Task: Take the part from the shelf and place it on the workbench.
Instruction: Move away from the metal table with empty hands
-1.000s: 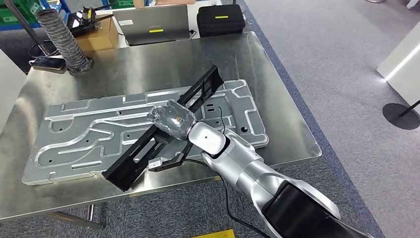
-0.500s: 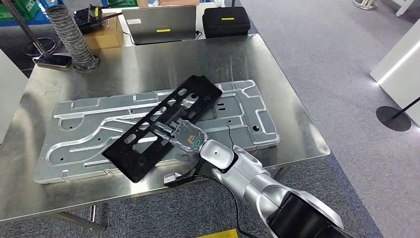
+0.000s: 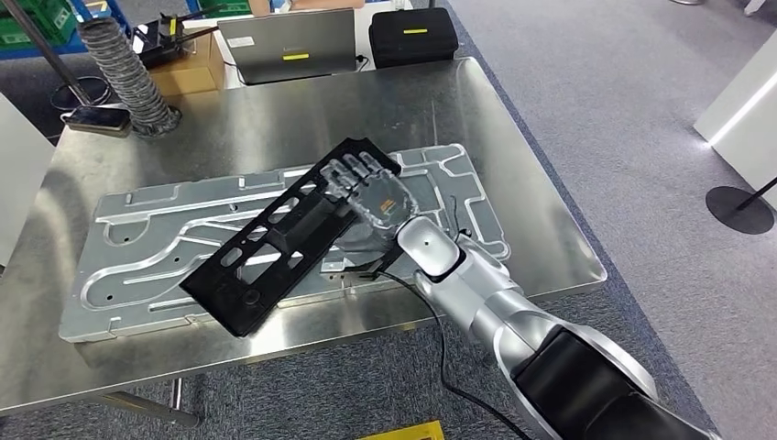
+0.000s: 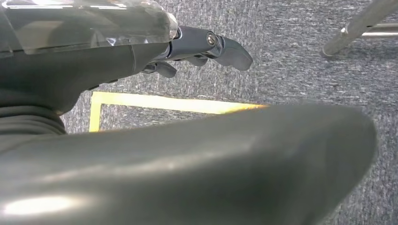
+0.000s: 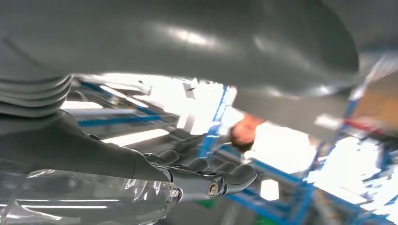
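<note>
1. On the far left of the steel-topped workbench [image 3: 275, 115], a grey ribbed flexible hose [image 3: 121, 75] stands beside a dark phone [image 3: 99, 117]. Both are well apart from the work, so I judge little risk there unless the long part swings wide.

2. The large silver machined aluminium plate with routed channels [image 3: 147, 238] lies flat on the bench and reaches close to its near edge. Its raised ribs could catch the part and leave it rocking rather than seated.

3. The long black slotted plastic frame part [image 3: 275, 238] lies diagonally across the aluminium plate. Its lower-left end sits at the plate's near edge, and its upper-right end is under the right hand. So the part is already on the bench. The left end looks the likeliest to tip or slide off the plate if it is nudged.

4. The right hand [image 3: 371, 194] is spread flat over the part's upper-right end, fingers extended and gripping nothing, as far as the head view shows. I cannot tell whether it touches the part. If a fingertip snags a slot when the hand lifts, it could drag or pivot the whole frame.

5. A thin black cable [image 3: 431, 335] trails below the right wrist. It could hook the bench edge.

6. The left hand [image 4: 197, 47] hangs over grey carpet, fingers loosely curled around nothing.
</note>
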Controlling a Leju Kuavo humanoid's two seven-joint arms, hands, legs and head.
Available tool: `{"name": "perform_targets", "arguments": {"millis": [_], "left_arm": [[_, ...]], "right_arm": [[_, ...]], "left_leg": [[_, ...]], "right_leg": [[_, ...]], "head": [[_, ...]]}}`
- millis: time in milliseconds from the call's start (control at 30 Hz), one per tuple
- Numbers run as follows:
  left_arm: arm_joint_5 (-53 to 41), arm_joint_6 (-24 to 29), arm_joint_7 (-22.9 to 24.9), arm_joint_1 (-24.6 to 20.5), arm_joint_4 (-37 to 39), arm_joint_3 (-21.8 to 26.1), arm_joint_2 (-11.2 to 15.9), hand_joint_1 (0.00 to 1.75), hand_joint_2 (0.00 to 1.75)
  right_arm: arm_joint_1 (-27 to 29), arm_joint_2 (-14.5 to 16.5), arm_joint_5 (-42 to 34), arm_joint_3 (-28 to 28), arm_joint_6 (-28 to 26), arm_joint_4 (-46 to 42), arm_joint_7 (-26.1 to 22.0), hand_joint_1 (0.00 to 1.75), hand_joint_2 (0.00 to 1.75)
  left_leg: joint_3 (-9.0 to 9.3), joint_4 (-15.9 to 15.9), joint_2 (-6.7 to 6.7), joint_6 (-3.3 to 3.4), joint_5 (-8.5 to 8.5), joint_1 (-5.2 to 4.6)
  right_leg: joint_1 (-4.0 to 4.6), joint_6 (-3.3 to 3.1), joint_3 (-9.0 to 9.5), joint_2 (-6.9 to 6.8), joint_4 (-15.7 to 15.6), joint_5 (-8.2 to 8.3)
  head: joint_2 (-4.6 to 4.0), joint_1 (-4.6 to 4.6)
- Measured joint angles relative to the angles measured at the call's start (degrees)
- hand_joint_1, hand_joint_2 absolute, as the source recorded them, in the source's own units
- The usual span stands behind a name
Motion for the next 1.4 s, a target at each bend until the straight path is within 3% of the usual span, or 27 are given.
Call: {"name": "perform_targets", "arguments": {"millis": [100,167,300,333,400,433,467,500,533,567,633,700,800,867,933,967,1000,1033,1100,1167,1267,1300,1333,1400], "left_arm": [[0.45,-0.09,-0.19,0.08,0.01,0.01,-0.05,0.0,0.0],[0.83,-0.32,-0.46,0.12,0.04,0.05,-0.15,0.0,0.0],[1.77,-1.0,-1.22,0.54,0.05,0.43,-0.2,0.0,0.0],[2.02,-1.16,-1.4,0.57,0.05,0.53,-0.21,0.0,0.0],[2.9,-1.47,-1.81,0.62,0.05,0.87,-0.21,0.0,0.0],[3.38,-1.57,-1.96,0.68,0.05,1.15,-0.2,0.0,0.0],[3.84,-1.65,-2.05,0.8,0.05,1.5,-0.2,0.0,0.0],[4.19,-1.69,-2.05,0.93,0.05,1.82,-0.21,0.0,0.0],[4.42,-1.71,-2.03,1.09,0.05,2.1,-0.24,0.0,0.0],[4.58,-1.73,-1.98,1.22,0.06,2.32,-0.33,0.0,0.0],[4.78,-1.8,-1.83,1.31,0.07,2.71,-0.66,0.0,0.0],[4.99,-1.87,-1.52,1.38,0.08,3.19,-0.94,0.0,0.0],[5.08,-1.91,-0.85,1.62,0.08,3.56,-1.11,0.0,0.0],[4.91,-1.9,-0.62,1.72,0.08,3.69,-1.15,0.0,0.0],[4.71,-1.84,-0.52,1.75,0.08,3.74,-1.1,0.0,0.0],[4.66,-1.81,-0.49,1.75,0.08,3.75,-1.05,0.0,0.0],[4.65,-1.8,-0.44,1.76,0.08,3.76,-1.0,0.0,0.0],[4.64,-1.8,-0.4,1.76,0.08,3.78,-0.95,0.0,0.0],[4.59,-1.8,-0.32,1.57,0.08,3.81,-0.87,0.0,0.0],[4.5,-1.8,-0.29,1.23,0.08,3.81,-0.83,0.0,0.0],[4.47,-1.87,-0.51,1.12,0.08,3.81,-0.73,0.0,0.0],[4.47,-1.92,-0.68,1.1,0.08,3.82,-0.7,0.0,0.0],[4.47,-1.97,-0.86,1.08,0.08,3.83,-0.69,0.0,0.0],[4.45,-2.01,-1.13,1.05,0.08,3.86,-0.65,0.0,0.0]], "right_arm": [[-0.22,-1.37,-2.46,-5.01,-7.08,-2.77,0.2,0.0,0.0],[0.75,-2.48,-2.79,-9.0,-9.45,-7.48,-1.07,0.0,0.0],[6.17,-4.89,-3.15,-19.8,-10.04,-23.7,-7.5,0.0,0.0],[7.76,-5.32,-4.05,-23.02,-10.06,-28.39,-9.79,0.0,0.0],[11.68,-6.11,-6.97,-30.06,-10.07,-38.3,-15.25,0.0,0.0],[13.97,-6.39,-8.63,-33.57,-10.06,-42.9,-17.78,0.0,0.0],[16.39,-6.76,-10.34,-37.32,-10.06,-47.34,-20.06,0.0,0.0],[18.79,-7.21,-12.1,-40.99,-10.05,-51.18,-21.99,0.0,0.0],[21.12,-7.74,-14.17,-44.75,-10.04,-54.74,-23.82,0.0,0.0],[23.35,-8.32,-16.61,-48.38,-10.04,-57.86,-25.73,0.0,0.0],[27.71,-9.31,-21.82,-55.04,-10.01,-62.64,-29.75,0.0,0.0],[32.66,-10.08,-26.63,-61.96,-10.0,-65.34,-32.88,0.0,0.0],[41.2,-10.68,-31.39,-72.06,-9.95,-65.99,-34.04,0.0,0.0],[45.89,-10.64,-33.45,-77.48,-9.92,-64.91,-33.45,0.0,0.0],[49.57,-10.44,-35.37,-81.92,-9.92,-62.32,-33.93,0.0,0.0],[51.05,-10.26,-36.09,-83.81,-9.92,-60.69,-34.63,0.0,0.0],[52.27,-10.03,-36.57,-85.54,-9.92,-59.11,-35.37,0.0,0.0],[53.15,-9.81,-36.83,-86.99,-9.92,-57.79,-36.05,0.0,0.0],[54.15,-9.51,-36.55,-89.29,-9.75,-55.96,-36.54,0.0,0.0],[54.64,-9.37,-35.37,-91.01,-9.03,-54.39,-35.49,0.0,0.0],[54.9,-9.17,-33.97,-93.29,-7.34,-49.66,-34.66,0.0,0.0],[54.95,-9.08,-33.98,-94.21,-6.94,-47.01,-35.09,0.0,0.0],[54.95,-9.01,-34.17,-95.15,-6.71,-44.09,-35.68,0.0,0.0],[54.76,-8.9,-34.76,-96.92,-6.29,-37.96,-36.71,0.0,0.0]], "left_leg": [[4.78,-9.97,0.25,-0.67,4.81,0.69],[6.29,-13.22,0.26,-0.03,5.04,0.72],[6.26,-13.39,-0.21,1.95,4.57,0.56],[6.33,-13.47,-0.31,2.32,4.56,0.56],[6.43,-13.49,-0.62,2.84,4.39,0.43],[6.53,-13.49,-0.83,3.04,4.28,0.31],[6.69,-13.48,-1.04,3.21,4.16,0.17],[6.91,-13.48,-1.26,3.35,4.03,0.0],[7.19,-13.48,-1.46,3.46,3.91,-0.21],[7.44,-13.5,-1.58,3.54,3.81,-0.39],[7.7,-13.55,-1.76,3.48,3.67,-0.7],[7.75,-13.7,-1.79,3.17,3.63,-0.67],[7.78,-13.45,-1.38,2.4,2.74,-0.68],[6.69,-9.68,-0.65,1.87,-0.75,-0.68],[4.59,-2.67,-0.28,1.38,-5.24,-0.53],[4.07,-0.1,-0.21,1.17,-6.49,-0.48],[4.49,0.54,-0.19,0.98,-6.67,-0.46],[6.02,-1.19,-0.18,0.86,-5.79,-0.45],[11.25,-9.29,-0.2,0.92,-3.14,-0.42],[14.49,-14.96,-0.34,1.65,-1.69,-0.55],[14.42,-15.69,-0.32,2.94,-0.66,-0.77],[14.09,-15.79,-0.21,3.35,-0.09,-0.7],[13.61,-15.91,-0.1,3.72,0.53,-0.59],[12.34,-15.95,0.04,4.21,1.67,-0.55]], "right_leg": [[-0.27,1.01,-0.21,0.06,1.36,-1.04],[0.02,1.68,-0.65,0.09,2.05,-1.5],[-0.14,2.64,-1.1,-0.12,3.26,-2.73],[-0.23,2.87,-2.05,-0.06,5.38,-4.03],[-0.32,3.17,-5.68,0.12,12.72,-7.55],[-0.32,3.21,-7.64,0.17,16.39,-8.8],[-0.31,3.14,-8.97,0.2,18.57,-9.02],[-0.23,2.93,-9.3,0.24,18.55,-8.03],[-0.04,2.51,-8.55,0.27,16.15,-5.98],[0.28,1.81,-7.03,0.28,12.15,-3.43],[1.07,0.44,-4.18,0.15,4.87,-0.06],[1.57,-0.07,-3.31,-0.01,2.49,0.57],[1.16,0.05,-2.73,-0.37,1.04,1.3],[0.65,0.04,-2.56,-0.63,0.16,1.85],[0.5,0.0,-2.91,-0.66,0.1,2.16],[0.42,0.1,-3.18,-0.67,0.2,2.31],[0.3,0.24,-3.51,-0.66,0.36,2.48],[0.16,0.42,-3.88,-0.6,0.58,2.65],[-0.04,0.91,-4.6,-0.33,1.22,3.0],[0.01,1.52,-5.0,-0.1,1.77,3.39],[-0.03,2.63,-5.08,0.17,1.52,4.3],[-0.14,2.96,-5.33,0.27,1.74,3.81],[-0.25,3.26,-5.86,0.35,2.85,2.28],[-0.45,3.75,-7.72,0.39,8.33,-3.22]], "head": [[-0.01,0.0],[-0.01,0.0],[0.0,0.03],[0.01,0.02],[0.01,0.03],[0.01,0.02],[0.01,0.02],[0.01,0.02],[0.0,0.02],[-0.01,0.02],[-0.01,0.03],[0.0,0.04],[-0.01,0.04],[-0.01,0.03],[0.0,0.02],[0.0,0.02],[-0.01,0.02],[-0.01,0.02],[-0.01,0.02],[0.0,0.03],[0.01,0.03],[0.0,0.03],[-0.01,0.03],[-0.01,0.03]]}}
